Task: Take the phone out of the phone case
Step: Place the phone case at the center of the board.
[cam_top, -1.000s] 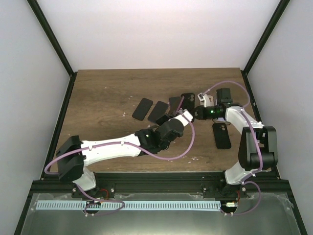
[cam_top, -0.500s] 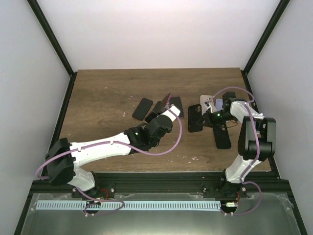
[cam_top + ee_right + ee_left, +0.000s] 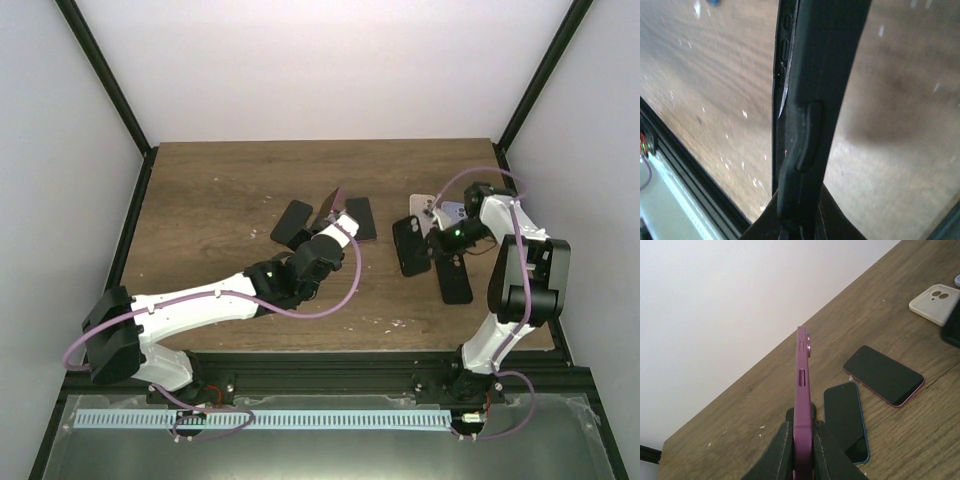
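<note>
A purple phone [image 3: 330, 203] stands on edge above the table, and my left gripper [image 3: 336, 226] is shut on its lower end. In the left wrist view the phone [image 3: 802, 385] rises straight up between the fingers of the left gripper [image 3: 802, 426], with its side buttons and camera bump showing. The black phone case [image 3: 410, 246] hangs apart from it to the right, with my right gripper [image 3: 430, 243] shut on it. In the right wrist view the case [image 3: 812, 100] is seen edge-on, clamped in the right gripper [image 3: 800, 202]. Whether anything is inside the case is hidden.
On the wooden table lie a black phone [image 3: 292, 222], a dark phone [image 3: 361, 218], a black case [image 3: 455, 278] and a white case [image 3: 424, 205]. The left wrist view shows a blue-edged phone [image 3: 846, 420], a pink-edged phone [image 3: 883, 375] and the white case [image 3: 936, 302].
The two grippers were together at one black-cased phone. They have pulled apart: the left went left with the purple phone, the right went right with the black case.
</note>
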`<state>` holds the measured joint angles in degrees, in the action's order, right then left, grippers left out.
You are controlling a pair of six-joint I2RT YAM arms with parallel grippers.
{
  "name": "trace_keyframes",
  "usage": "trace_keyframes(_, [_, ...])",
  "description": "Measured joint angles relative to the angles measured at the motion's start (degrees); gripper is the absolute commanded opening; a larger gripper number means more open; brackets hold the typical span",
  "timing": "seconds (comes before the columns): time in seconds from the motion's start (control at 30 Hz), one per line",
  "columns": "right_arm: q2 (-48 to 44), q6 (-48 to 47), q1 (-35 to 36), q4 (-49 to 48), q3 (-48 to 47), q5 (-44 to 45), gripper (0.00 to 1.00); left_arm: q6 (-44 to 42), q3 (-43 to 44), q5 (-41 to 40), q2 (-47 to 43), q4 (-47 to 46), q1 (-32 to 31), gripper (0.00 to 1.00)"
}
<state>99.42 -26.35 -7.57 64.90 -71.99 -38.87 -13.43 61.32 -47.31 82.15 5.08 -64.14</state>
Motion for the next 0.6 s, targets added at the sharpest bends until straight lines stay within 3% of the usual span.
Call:
trace_keyframes(0.3, [-4.33,-5.11,-0.11,4.26,11.1,7.96,0.01,0.15,-0.59,-0.02,0.0,0.09,0.44,0.0])
trace_keyframes(0.6, [-5.05,-5.09,-1.31,-0.9,14.14,11.76,0.04,1.36,-1.88,-0.07,-0.61,0.85,1.2,0.0])
